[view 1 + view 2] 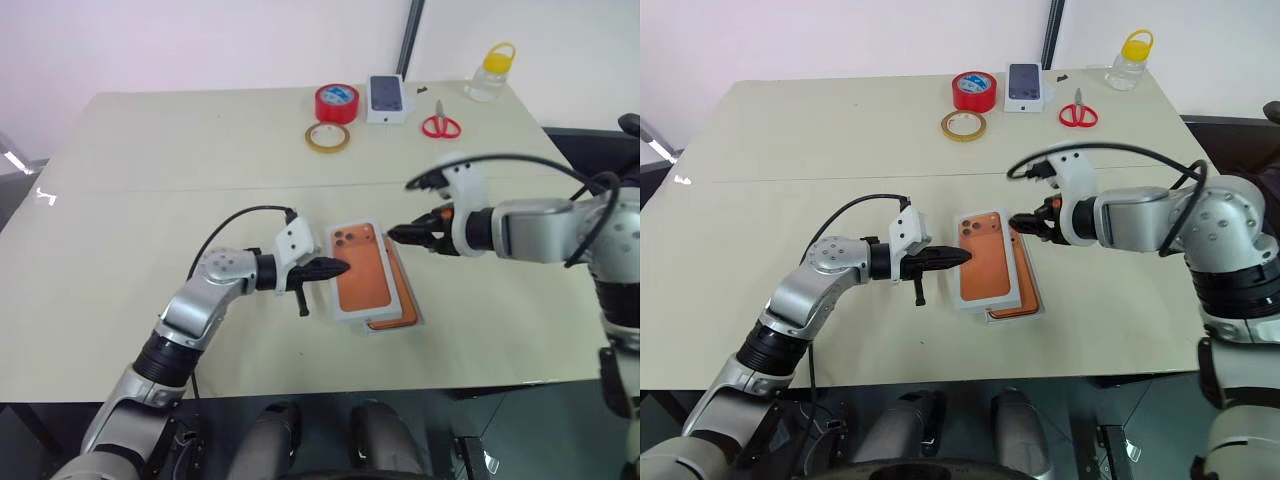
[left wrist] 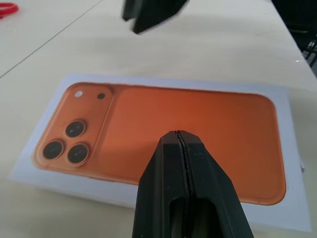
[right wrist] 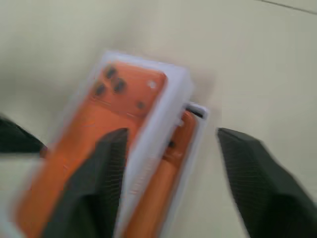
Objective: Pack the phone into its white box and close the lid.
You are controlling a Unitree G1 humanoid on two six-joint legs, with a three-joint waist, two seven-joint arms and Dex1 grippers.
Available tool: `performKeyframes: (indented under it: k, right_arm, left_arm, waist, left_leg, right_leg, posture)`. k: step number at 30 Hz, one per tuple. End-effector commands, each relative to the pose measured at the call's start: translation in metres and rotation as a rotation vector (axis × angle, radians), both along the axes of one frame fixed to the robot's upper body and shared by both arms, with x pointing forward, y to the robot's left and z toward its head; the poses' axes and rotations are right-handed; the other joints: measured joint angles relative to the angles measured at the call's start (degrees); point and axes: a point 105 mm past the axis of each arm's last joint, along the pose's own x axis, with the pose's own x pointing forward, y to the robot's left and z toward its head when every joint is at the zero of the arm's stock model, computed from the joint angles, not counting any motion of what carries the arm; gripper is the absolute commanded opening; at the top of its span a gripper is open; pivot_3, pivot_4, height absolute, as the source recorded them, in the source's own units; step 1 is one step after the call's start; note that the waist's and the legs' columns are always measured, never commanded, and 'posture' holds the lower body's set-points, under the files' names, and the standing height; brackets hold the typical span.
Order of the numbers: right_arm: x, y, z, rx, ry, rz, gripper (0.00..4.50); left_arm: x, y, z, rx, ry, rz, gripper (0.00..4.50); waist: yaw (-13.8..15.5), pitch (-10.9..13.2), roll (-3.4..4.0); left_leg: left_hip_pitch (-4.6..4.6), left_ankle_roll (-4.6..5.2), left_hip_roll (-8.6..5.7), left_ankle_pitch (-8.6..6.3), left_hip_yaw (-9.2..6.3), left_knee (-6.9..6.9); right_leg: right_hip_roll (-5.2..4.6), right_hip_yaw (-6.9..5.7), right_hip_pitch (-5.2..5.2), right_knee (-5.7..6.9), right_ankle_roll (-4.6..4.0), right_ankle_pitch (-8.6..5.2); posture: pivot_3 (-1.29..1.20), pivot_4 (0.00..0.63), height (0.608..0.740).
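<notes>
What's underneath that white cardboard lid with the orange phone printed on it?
The white cardboard lid lies askew over a low white box. Along its uncovered side a strip of the slim orange phone shows inside the box. The lid covers the rest of the phone and box.

- Lid (image 1: 985, 258), orange print up, lies askew on box (image 1: 1025, 305); phone's (image 1: 1025, 285) orange edge shows along its right side.
- Left gripper (image 1: 962, 257), fingers together, tip at lid's left edge.
- Right gripper (image 1: 1018, 223) at lid's far right corner; finger gap unclear.
- Far edge of table (image 1: 840, 130): red tape (image 1: 974, 91), tan tape ring (image 1: 964, 125), small box (image 1: 1025, 82), scissors (image 1: 1078, 112), jar (image 1: 1129, 59).
</notes>
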Motion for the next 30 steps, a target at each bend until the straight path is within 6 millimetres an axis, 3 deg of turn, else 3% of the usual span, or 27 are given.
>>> performKeyframes:
  k: [1, 3, 10, 19, 30]
  right_arm:
    - [0.002, 0.003, 0.008, -0.143, -0.149, 0.111, 1.17]
    - [-0.001, 0.002, 0.0, -0.288, -0.207, 0.196, 0.08]
    - [-0.008, 0.006, -0.018, -0.38, -0.225, 0.338, 0.03]
    - [-0.012, 0.011, -0.029, -0.409, -0.219, 0.403, 0.03]
    - [-0.025, 0.014, -0.029, -0.403, -0.211, 0.455, 0.03]
  left_arm:
    - [0.011, 0.011, 0.018, -0.008, -0.071, 0.056, 0.0]
    - [0.022, 0.026, 0.018, 0.027, -0.076, 0.136, 0.0]
    - [0.038, 0.052, 0.011, 0.119, -0.054, 0.251, 0.0]
    - [0.024, 0.023, -0.01, 0.251, -0.037, 0.087, 0.0]
    - [0.002, -0.009, -0.001, 0.191, -0.041, -0.073, 0.0]
  waist:
    - [0.0, 0.0, -0.01]
    - [0.1, 0.0, 0.01]
    - [0.3, 0.0, -0.01]
    - [0.3, 0.0, -0.02]
    - [0.3, 0.0, -0.02]
  left_leg:
    - [0.0, 0.0, -0.01, 0.0, 0.0, 0.01]
    - [0.0, 0.0, 0.0, 0.0, -0.01, 0.0]
    - [0.0, -0.02, -0.01, 0.0, -0.02, -0.01]
    - [-0.01, -0.34, -0.05, 0.18, -0.02, -0.01]
    - [-0.02, -0.36, -0.04, 0.19, -0.03, -0.01]
  right_leg:
    - [0.0, 0.0, -0.01, 0.0, 0.0, 0.0]
    - [0.0, 0.0, -0.03, 0.01, 0.0, 0.0]
    - [-0.01, 0.0, -0.04, 0.0, 0.01, 0.0]
    - [-0.05, 0.0, -0.03, -0.02, 0.01, 0.0]
    - [-0.04, 0.0, -0.04, 0.0, 0.01, 0.0]
  posture:
    - [0.0, 0.15, 0.74]
    - [0.0, 0.15, 0.74]
    - [0.0, 0.15, 0.74]
    - [0.0, 0.15, 0.74]
    - [0.0, 0.15, 0.74]
